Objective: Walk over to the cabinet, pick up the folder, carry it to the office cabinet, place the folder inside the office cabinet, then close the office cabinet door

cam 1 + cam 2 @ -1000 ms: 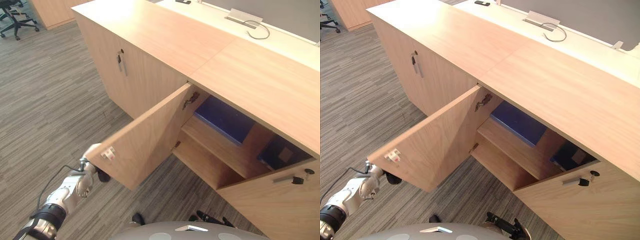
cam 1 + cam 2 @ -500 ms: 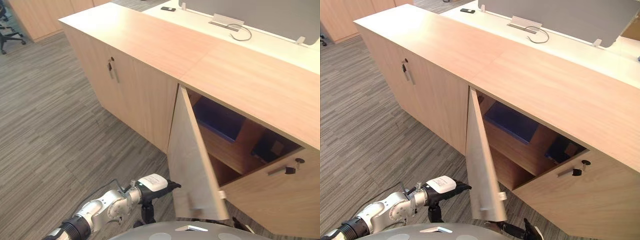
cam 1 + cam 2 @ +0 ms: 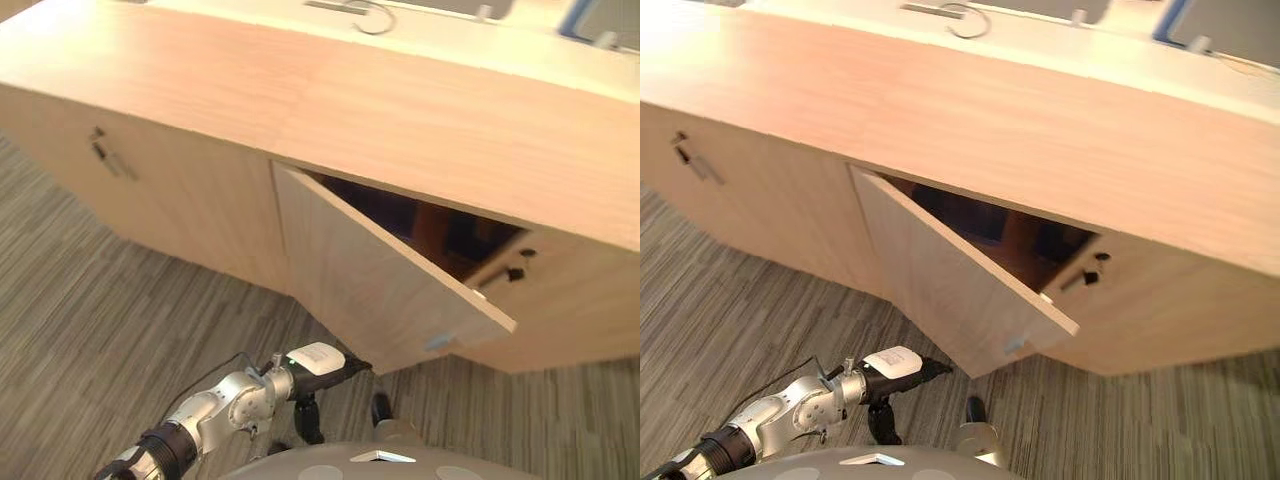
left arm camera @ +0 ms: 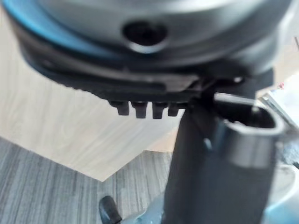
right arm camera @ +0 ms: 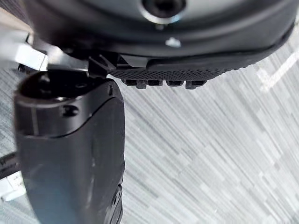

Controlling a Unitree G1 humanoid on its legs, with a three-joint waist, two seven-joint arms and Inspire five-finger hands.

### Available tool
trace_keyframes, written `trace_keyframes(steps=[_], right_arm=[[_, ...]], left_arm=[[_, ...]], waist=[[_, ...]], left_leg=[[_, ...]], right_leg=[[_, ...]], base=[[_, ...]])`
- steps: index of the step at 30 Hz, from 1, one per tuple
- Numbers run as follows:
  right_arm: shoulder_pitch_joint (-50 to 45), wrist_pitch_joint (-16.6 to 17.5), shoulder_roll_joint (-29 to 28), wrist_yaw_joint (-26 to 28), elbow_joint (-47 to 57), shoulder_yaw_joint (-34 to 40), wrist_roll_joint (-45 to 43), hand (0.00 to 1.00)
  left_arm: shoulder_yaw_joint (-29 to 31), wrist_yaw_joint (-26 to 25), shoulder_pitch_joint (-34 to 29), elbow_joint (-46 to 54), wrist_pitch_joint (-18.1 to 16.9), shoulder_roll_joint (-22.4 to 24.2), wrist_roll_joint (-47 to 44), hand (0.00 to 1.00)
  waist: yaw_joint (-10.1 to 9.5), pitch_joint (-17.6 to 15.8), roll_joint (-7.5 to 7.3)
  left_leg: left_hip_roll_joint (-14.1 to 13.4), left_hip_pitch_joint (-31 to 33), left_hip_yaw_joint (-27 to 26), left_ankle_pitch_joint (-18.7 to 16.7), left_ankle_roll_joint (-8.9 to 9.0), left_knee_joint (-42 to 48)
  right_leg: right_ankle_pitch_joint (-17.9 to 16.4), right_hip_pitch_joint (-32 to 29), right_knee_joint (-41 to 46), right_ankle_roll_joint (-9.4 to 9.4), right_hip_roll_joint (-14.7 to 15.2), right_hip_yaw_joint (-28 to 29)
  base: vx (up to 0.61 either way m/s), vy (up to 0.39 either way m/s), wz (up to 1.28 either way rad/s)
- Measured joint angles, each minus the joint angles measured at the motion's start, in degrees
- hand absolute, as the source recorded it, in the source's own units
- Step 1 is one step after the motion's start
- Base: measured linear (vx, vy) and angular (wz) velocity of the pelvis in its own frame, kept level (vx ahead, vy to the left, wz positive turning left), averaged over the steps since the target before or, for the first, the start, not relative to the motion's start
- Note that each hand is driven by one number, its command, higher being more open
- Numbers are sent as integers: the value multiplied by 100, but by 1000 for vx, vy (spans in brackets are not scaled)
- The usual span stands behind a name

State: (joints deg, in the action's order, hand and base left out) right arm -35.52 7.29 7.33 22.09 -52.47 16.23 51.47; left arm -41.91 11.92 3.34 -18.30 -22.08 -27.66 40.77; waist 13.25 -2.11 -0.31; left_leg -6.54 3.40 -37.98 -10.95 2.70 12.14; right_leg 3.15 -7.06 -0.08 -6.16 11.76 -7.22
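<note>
Right hand (image 5: 210,46) above striped carpet (image 5: 219,154)

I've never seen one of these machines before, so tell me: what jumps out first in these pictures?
The cabinet door standing ajar midway along the long light-wood office cabinet, dark inside. Just below it, the robot's left hand hovers over the striped grey carpet, fingers straight, pointing toward that door.

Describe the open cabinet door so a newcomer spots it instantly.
Find the long light-wood office cabinet on the striped grey carpet. Near the middle of its front, one plain door stands ajar, hinged at its left edge, baring a dark interior; the door to its left lies flush.
</note>
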Motion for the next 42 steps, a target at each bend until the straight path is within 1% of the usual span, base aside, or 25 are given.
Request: trace_keyframes(steps=[2,7,9,11,14,18,21,22,23,25,27,28,29,30,31,32,34,35,36,37,38,39,40,41,42], right_arm=[[-117,82,-7,69,128,-184,1,100],[-248,113,-10,186,635,-692,-11,100],[-255,111,-9,215,838,-765,-18,100],[-255,99,-9,227,1052,-796,-23,100],[-254,84,-12,255,1447,-910,-194,100],[-217,29,-51,170,1819,-894,-530,100],[-61,93,-61,4,1472,-546,-767,100],[373,-38,-15,-330,774,-13,-854,100],[721,-335,128,-547,308,288,-930,100],[934,-587,379,-742,142,342,-1035,100],[1072,-681,536,-865,148,327,-1281,100],[1177,-719,551,-912,148,325,-1380,100],[1275,-778,543,-976,157,242,-1496,100],[1400,-823,512,-1010,130,186,-1613,100],[1575,-855,479,-1080,64,176,-1737,100],[1658,-870,431,-1149,20,180,-1874,100],[1972,-908,205,-1479,-174,228,-2607,100],[2021,-919,167,-1556,-180,209,-2646,100],[2043,-987,190,-1752,-333,111,-2768,100],[1993,-1005,170,-1780,-378,112,-2930,100],[1945,-1034,96,-1854,-441,128,-3304,100],[1929,-1032,53,-1898,-494,137,-3482,100],[1888,-1030,-49,-1988,-589,184,-3817,100],[1853,-1029,-117,-2047,-664,239,-4031,100],[1830,-1019,-134,-2078,-707,250,-4147,100]], left_arm=[[1,-25,68,-8,1,127,0,100],[-1,-38,37,-71,36,287,0,100],[43,-39,17,-171,114,367,0,100],[207,-42,-138,-230,220,497,-14,100],[357,-81,-202,-631,379,723,-15,100],[641,-150,-334,-832,588,873,-15,100],[728,-181,-355,-893,653,921,-33,100],[751,-239,-338,-956,721,960,-138,100],[811,-306,-328,-1088,740,1004,-266,100],[925,-408,-266,-1221,758,1100,-275,100],[1086,-566,-308,-1290,858,1151,-483,100],[1244,-632,-365,-1310,884,1174,-493,100],[1441,-676,-472,-1321,972,1239,-702,100],[1688,-696,-584,-1348,989,1355,-912,100],[2097,-753,-694,-1530,990,1586,-1201,100],[2314,-799,-741,-1684,1018,1720,-1427,100],[3314,-1095,-880,-2421,1266,2195,-2809,100],[3567,-1175,-888,-2578,1334,2273,-3104,100],[4161,-1360,-918,-3027,1467,2340,-3897,100],[4408,-1419,-946,-3174,1530,2331,-4336,100],[4888,-1558,-985,-3403,1580,2349,-5158,100],[5154,-1601,-1026,-3495,1583,2346,-5559,100],[5594,-1663,-1139,-3671,1596,2355,-6296,100],[5832,-1720,-1272,-3770,1591,2378,-6742,100],[5919,-1754,-1318,-3804,1578,2388,-6867,100]], waist=[[104,-22,29],[136,-60,37],[134,-81,90],[139,-100,158],[129,-140,265],[134,-143,317],[118,-159,315],[119,-190,313],[131,-175,340],[119,-219,360],[44,-309,376],[10,-386,333],[-72,-433,213],[-151,-459,219],[-301,-489,240],[-379,-504,243],[-589,-502,285],[-621,-508,339],[-769,-512,372],[-781,-486,386],[-791,-486,252],[-811,-513,246],[-835,-509,224],[-840,-438,184],[-845,-424,192]], left_leg=[[-54,-45,-114,-128,5,188],[-258,-204,-422,-313,123,409],[-346,-227,-512,-331,152,464],[-432,-284,-617,-323,185,470],[-657,-414,-715,-235,339,443],[-813,-543,-823,-90,512,336],[-944,-693,-881,-11,604,274],[-1024,-800,-914,-7,611,299],[-1099,-813,-917,-14,619,382],[-1229,-806,-895,-15,615,660],[-1400,-770,-666,-5,520,1065],[-1442,-675,-291,56,350,1380],[-1366,-376,466,48,141,1747],[-1152,-242,1101,-152,142,1708],[-896,-154,1717,-356,118,1532],[-770,-153,1944,-406,119,1409],[-399,-204,2675,-447,132,706],[-370,-201,2814,-459,158,471],[-247,-287,2931,-333,332,375],[-187,-302,2924,-335,329,331],[-104,-378,2842,-300,320,250],[-75,-435,2765,-236,327,171],[19,-597,2652,-115,247,-63],[120,-738,2573,-22,219,-314],[179,-802,2549,25,191,-420]], right_leg=[[33,-10,-2,-38,-15,154],[62,-14,-9,-52,-149,383],[67,-31,-16,-14,-217,426],[79,-41,-16,-4,-299,430],[122,8,-41,71,-520,252],[112,49,-87,197,-753,101],[72,147,-96,260,-907,98],[43,229,-92,302,-984,109],[27,233,-84,321,-1007,128],[-15,232,-12,375,-1092,224],[-62,285,74,437,-1133,357],[-97,325,125,461,-1137,453],[-126,329,125,481,-1082,617],[-157,337,106,484,-1053,773],[-151,341,88,484,-1039,940],[-151,362,85,483,-1031,1020],[-150,424,81,432,-1051,1225],[-135,422,74,394,-1101,1246],[-23,534,-77,253,-1118,1372],[40,595,-171,208,-1053,1370],[124,614,-221,160,-969,1395],[131,606,-219,149,-944,1440],[139,619,-254,136,-880,1526],[155,626,-302,112,-827,1534],[159,631,-323,107,-802,1531]], base=[[-113,3,-40],[-124,-28,-37],[-72,-75,-27],[-42,-104,-28],[9,-122,-20],[25,-169,-19],[30,-133,-13],[23,-125,-26],[7,-75,-27],[-6,-85,-31],[-8,-91,-36],[-47,-64,-37],[-72,-48,-46],[-85,2,-61],[-61,50,-58],[-62,90,-63],[-106,152,-52],[-101,227,-66],[-4,151,-46],[42,216,-39],[90,127,-11],[93,158,-28],[105,134,-36],[110,119,-30],[138,104,-14]])
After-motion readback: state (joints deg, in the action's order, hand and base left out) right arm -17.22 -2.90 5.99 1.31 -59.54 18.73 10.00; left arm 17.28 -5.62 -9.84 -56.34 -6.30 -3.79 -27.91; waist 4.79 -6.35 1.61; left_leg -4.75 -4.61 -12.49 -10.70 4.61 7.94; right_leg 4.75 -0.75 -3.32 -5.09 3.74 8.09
